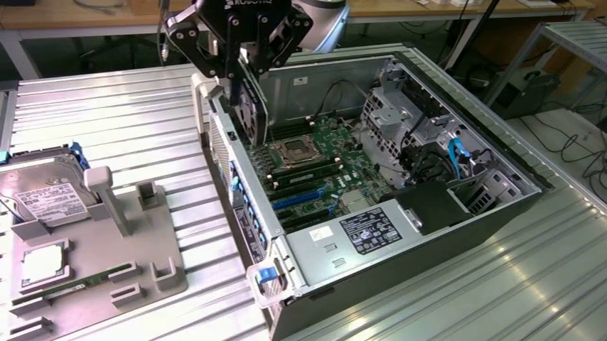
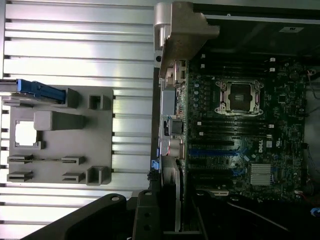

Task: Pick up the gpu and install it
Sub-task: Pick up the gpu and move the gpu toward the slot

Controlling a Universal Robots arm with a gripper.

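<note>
My gripper (image 1: 242,67) hangs over the rear wall of the open computer case (image 1: 318,245) and is shut on the gpu (image 1: 249,106). The gpu is a thin dark card held on edge, hanging down toward the motherboard (image 1: 318,170). Its lower end is just above the case's rear edge, near the CPU socket (image 1: 292,150). The blue expansion slots (image 1: 298,197) lie further along the board, nearer the camera. In the wrist view the gpu (image 2: 176,197) appears edge-on with its silver bracket beside the case's rear panel, and the blue slots (image 2: 212,150) lie alongside it.
A grey fixture tray (image 1: 104,263) on the exterior view's left holds a hard drive (image 1: 43,192), a CPU chip (image 1: 43,264) and a memory stick (image 1: 76,288). Inside the case are drive cages (image 1: 408,114), cables and a grey power supply (image 1: 436,206). Ribbed metal table all around.
</note>
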